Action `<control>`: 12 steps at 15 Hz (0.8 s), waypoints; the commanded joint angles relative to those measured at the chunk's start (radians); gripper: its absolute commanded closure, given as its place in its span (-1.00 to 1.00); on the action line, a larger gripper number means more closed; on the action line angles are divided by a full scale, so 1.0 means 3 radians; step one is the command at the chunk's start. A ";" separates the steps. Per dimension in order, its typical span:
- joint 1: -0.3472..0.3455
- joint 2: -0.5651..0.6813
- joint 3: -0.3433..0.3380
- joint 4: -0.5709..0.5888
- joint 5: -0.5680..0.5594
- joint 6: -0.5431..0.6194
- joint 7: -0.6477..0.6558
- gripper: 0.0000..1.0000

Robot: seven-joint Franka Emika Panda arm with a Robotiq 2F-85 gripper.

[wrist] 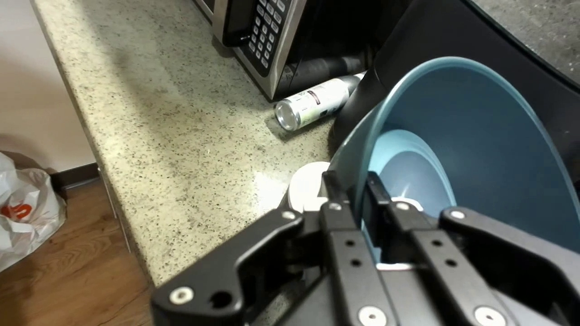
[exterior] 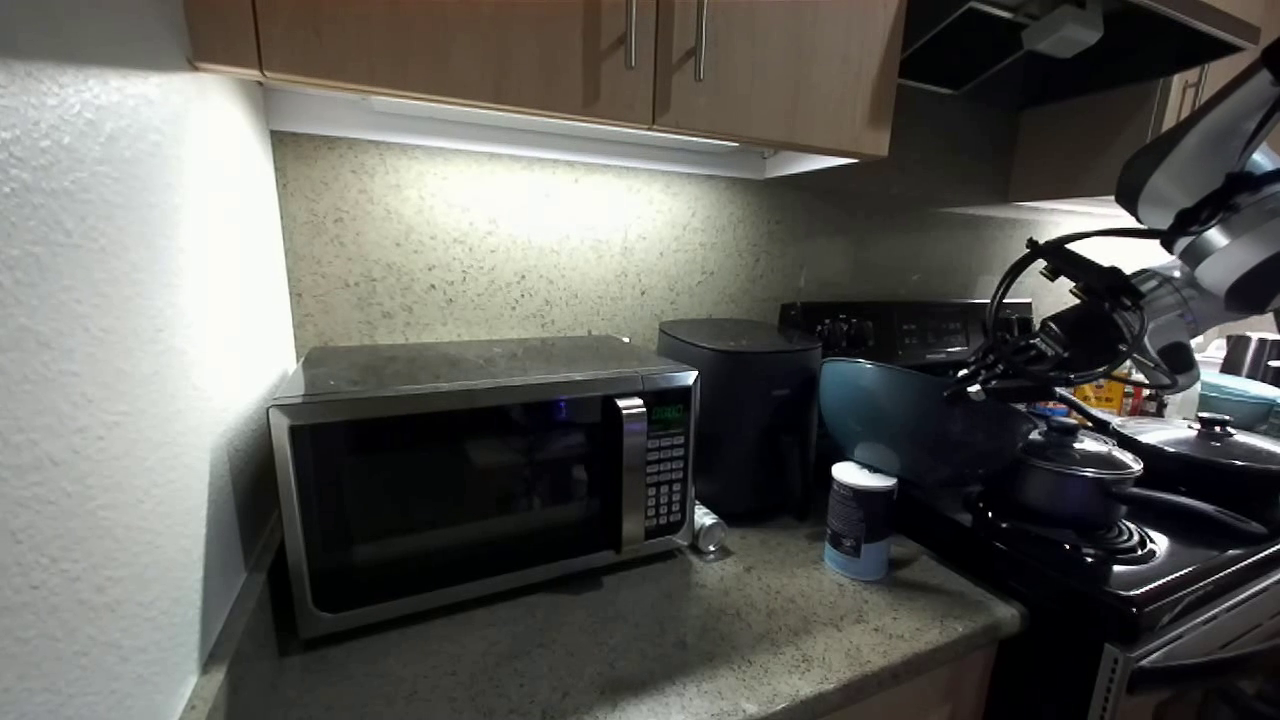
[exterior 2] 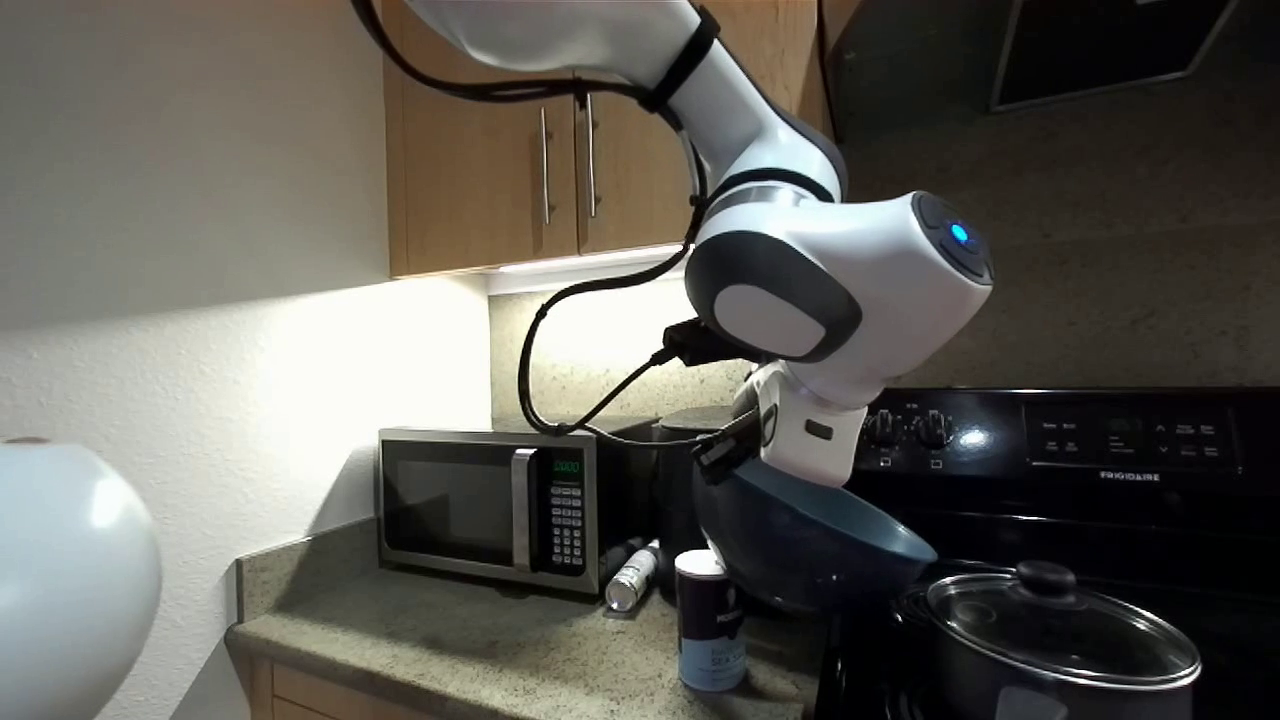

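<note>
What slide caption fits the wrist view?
Pincer gripping a tilted blue bowl, with a white-lidded canister near it and a can lying on the counter beside the microwave.

Lg dk-blue bowl [wrist: 480,145], tilted, paler rim clamped in pincer [wrist: 355,181].

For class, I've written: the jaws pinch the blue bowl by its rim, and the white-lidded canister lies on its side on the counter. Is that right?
Not quite: the white-lidded canister stands upright on the counter, not on its side, as both exterior views show. The rest holds: the jaws pinch the blue bowl by its rim.
</note>
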 commanded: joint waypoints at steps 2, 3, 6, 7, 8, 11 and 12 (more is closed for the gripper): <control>-0.0028 0.0185 0.0117 0.0056 0.0371 0.0190 -0.0248 0.94; -0.0022 0.0215 0.0151 0.0069 0.0449 0.0292 -0.0308 0.96; 0.0044 0.0244 0.0263 0.0127 0.0745 0.0686 -0.0660 0.96; 0.0084 0.0226 0.0290 0.0145 0.0813 0.0815 -0.0764 0.96; 0.0138 0.0192 0.0308 0.0162 0.0834 0.0947 -0.0850 0.96; 0.0338 0.0080 0.0329 0.0188 0.0866 0.1407 -0.1086 0.96; 0.0438 0.0015 0.0324 0.0198 0.0837 0.1588 -0.1139 0.96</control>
